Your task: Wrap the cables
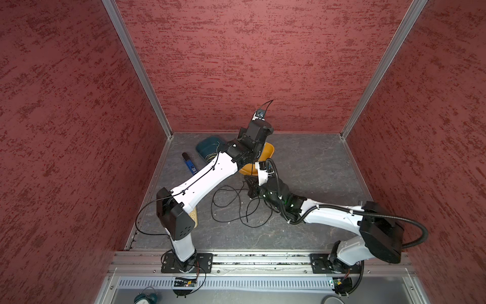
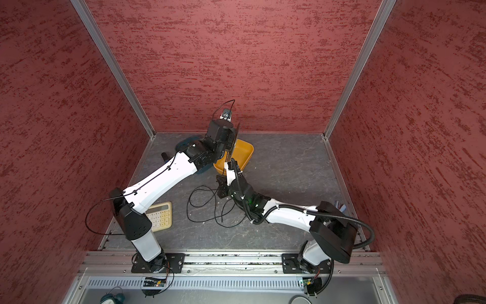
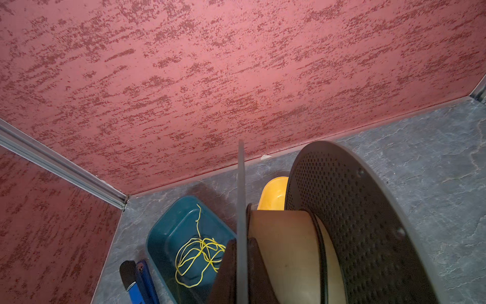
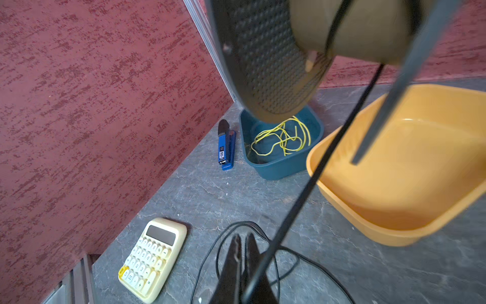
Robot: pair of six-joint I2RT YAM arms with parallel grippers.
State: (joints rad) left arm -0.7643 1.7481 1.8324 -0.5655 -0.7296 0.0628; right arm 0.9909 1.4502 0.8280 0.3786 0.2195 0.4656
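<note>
A spool with black perforated flanges (image 3: 355, 223) and a tan core (image 3: 284, 252) hangs above the trays at the back. My left gripper (image 3: 241, 240) is shut on the thin edge of one flange (image 3: 241, 184). One turn of the black cable (image 3: 323, 252) lies round the core. From the core the cable (image 4: 315, 181) runs taut down past the yellow tray to my right gripper (image 4: 240, 237). That gripper is shut, and the cord crosses one finger towards the root of the jaws. The cable's slack lies in loose loops (image 2: 187, 208) on the grey floor below the right wrist.
A yellow tray (image 4: 313, 163) sits under the spool. Beside it a teal tray (image 4: 278, 168) holds a yellow-green wire (image 4: 284, 134). A blue stapler (image 4: 224, 147) lies left of the teal tray. A cream calculator (image 2: 160, 215) lies near the left arm's elbow. Red walls close three sides.
</note>
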